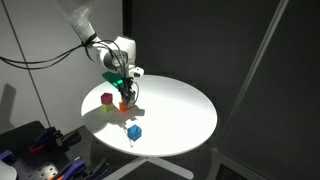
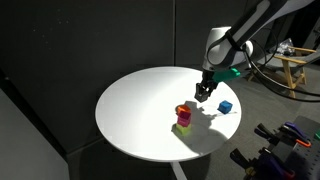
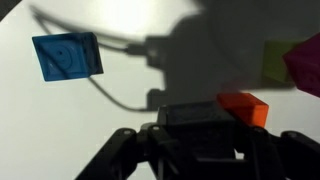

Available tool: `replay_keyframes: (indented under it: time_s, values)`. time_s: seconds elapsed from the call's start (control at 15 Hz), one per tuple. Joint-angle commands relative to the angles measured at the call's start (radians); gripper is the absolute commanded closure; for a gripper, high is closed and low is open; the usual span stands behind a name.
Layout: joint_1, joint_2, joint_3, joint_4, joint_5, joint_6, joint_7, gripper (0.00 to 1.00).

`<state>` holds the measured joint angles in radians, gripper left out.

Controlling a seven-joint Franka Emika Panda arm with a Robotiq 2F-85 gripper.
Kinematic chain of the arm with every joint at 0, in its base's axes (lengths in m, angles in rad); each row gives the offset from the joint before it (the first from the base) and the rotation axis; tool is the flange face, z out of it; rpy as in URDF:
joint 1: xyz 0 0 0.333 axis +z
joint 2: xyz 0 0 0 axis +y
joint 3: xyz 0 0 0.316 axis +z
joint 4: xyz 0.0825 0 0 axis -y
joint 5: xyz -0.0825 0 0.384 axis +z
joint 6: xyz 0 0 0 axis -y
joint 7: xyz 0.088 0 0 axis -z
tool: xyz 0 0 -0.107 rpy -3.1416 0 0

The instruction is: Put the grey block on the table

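Blue cube (image 3: 67, 56) lies at the left of the wrist view, alone on the white table (image 3: 130, 25) and well apart from the other blocks. Toward the middle, the gripper (image 3: 196, 140) reaches in from the bottom edge. A dark grey boxy shape, apparently the grey block (image 3: 196, 116), sits in shadow between its fingers. The fingers pinch it and hold it clear of the tabletop. Just beside it to the right is an orange block (image 3: 248, 108). Farther right, a yellow-green block (image 3: 275, 62) stands under a magenta cube (image 3: 305, 65) at the frame edge.
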<state>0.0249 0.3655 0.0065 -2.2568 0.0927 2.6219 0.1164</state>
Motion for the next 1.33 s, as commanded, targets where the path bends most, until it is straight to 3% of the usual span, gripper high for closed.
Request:
replay_keyframes:
  time_s: [0.0,0.6,0.67,1.07,1.13,1.27]
  values:
    - [-0.015,0.04,-0.002,0.061,0.003,-0.025,-0.017,0.67]
    - [-0.007,0.061,-0.009,0.062,-0.001,-0.003,-0.001,0.67]
    - [-0.007,0.061,-0.009,0.062,-0.001,-0.003,-0.001,0.42]
    - [-0.007,0.063,-0.009,0.061,-0.001,-0.003,-0.001,0.42]
    - [-0.005,0.064,-0.011,0.064,-0.004,-0.006,0.003,0.67]
    - [-0.005,0.072,-0.02,0.076,-0.011,-0.01,0.009,0.67]
